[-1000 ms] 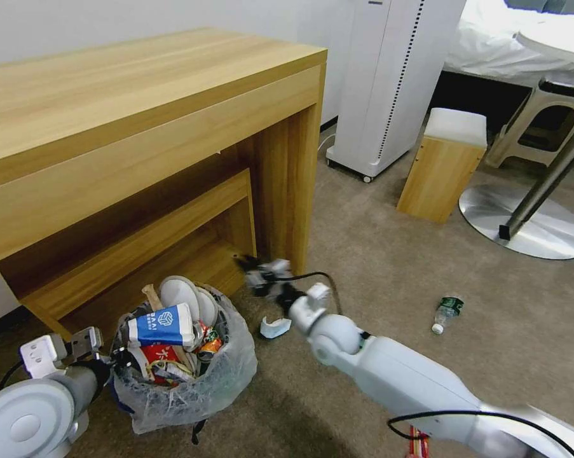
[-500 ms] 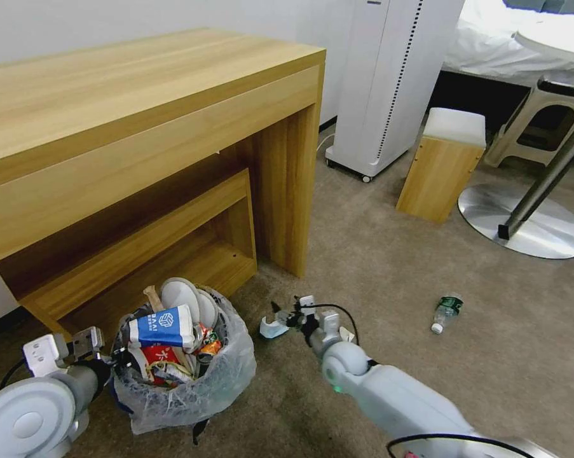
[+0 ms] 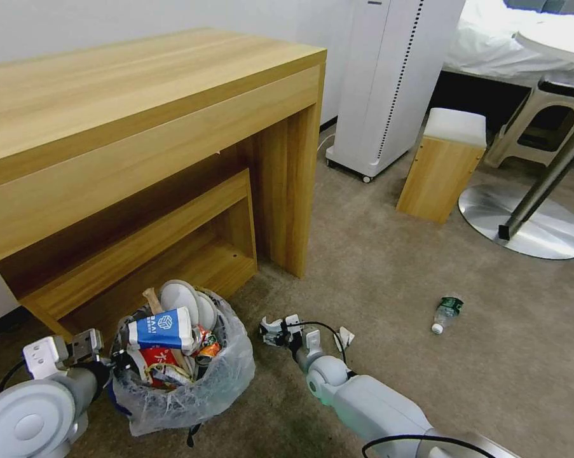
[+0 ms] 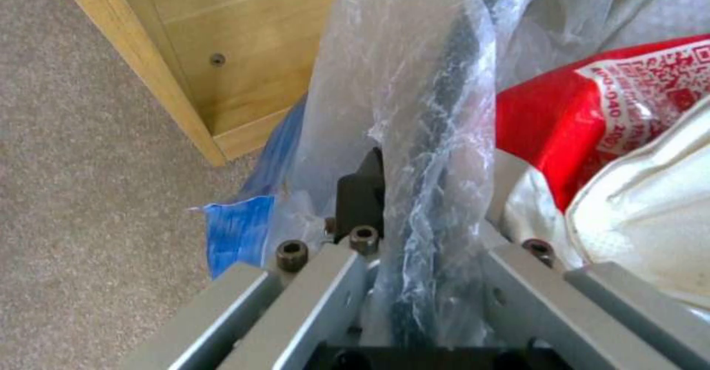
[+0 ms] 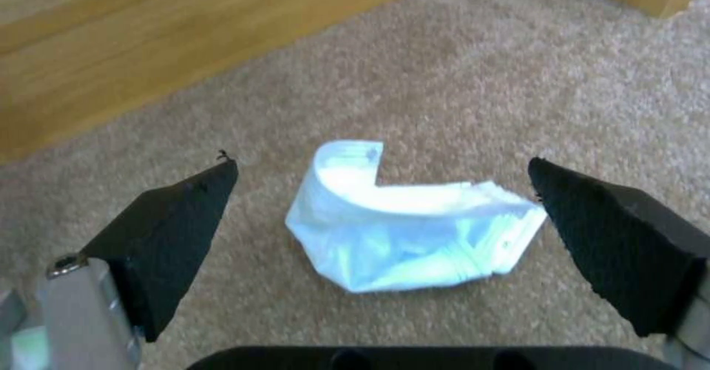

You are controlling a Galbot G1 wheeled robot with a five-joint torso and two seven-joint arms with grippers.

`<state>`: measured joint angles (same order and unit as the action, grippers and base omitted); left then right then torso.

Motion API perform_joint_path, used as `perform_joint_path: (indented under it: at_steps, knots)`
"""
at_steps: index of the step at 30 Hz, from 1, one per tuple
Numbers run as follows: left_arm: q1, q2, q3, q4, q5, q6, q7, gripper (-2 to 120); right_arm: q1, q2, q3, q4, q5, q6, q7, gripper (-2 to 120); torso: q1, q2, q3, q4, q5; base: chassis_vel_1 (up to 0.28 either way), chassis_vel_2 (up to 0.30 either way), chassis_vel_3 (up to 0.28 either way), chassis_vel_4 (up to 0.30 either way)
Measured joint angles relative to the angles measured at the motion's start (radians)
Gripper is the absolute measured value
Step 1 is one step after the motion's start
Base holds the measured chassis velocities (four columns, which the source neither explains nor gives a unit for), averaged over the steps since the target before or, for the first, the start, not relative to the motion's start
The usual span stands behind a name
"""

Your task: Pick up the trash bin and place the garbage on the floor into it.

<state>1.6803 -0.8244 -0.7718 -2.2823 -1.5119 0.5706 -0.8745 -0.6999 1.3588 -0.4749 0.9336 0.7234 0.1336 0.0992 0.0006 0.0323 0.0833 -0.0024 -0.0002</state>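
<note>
Left gripper (image 4: 414,281): we have its fingers clamped on the bagged rim of the trash bin (image 3: 191,381), low at our left side.
Bin contents: we see it packed, with a blue-and-white carton (image 3: 163,327) on top and a red wrapper (image 4: 592,115) just inside the rim.
Right gripper (image 5: 385,231): we hold it spread wide and empty, close over the floor (image 3: 395,267).
Key relation: we see the light-blue face mask (image 5: 403,231) lying between the two black pads (image 5: 177,231), touching neither; its long axis runs roughly from pad to pad.
Nearer arm: we judge the right, since the mask lies just right of the bin.
Readable writing: on the red wrapper we make out "400-040" and a QR code; the carton's white letters read "BAAI".
Farther litter: we see a clear bottle (image 3: 447,313) with a green label, well off to the right.
</note>
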Motion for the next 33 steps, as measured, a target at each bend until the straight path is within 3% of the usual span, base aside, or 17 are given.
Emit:
perform_joint_path:
  at_steps: [16,33]
  knots:
    - [0.004,0.001,0.001,-0.001,0.009,-0.002,0.008,0,0.029,0.069,-0.01,-0.14,-0.055,0.039,-0.026,100,0.0,0.0,0.0,0.0001,0.0001,0.0,0.0,0.0,0.0]
    - [0.005,-0.002,0.006,0.006,0.025,-0.005,0.02,0,0.038,0.084,-0.013,-0.189,-0.102,0.058,-0.028,100,0.0,0.0,0.0,0.0001,0.0001,0.0,0.0,0.0,0.0]
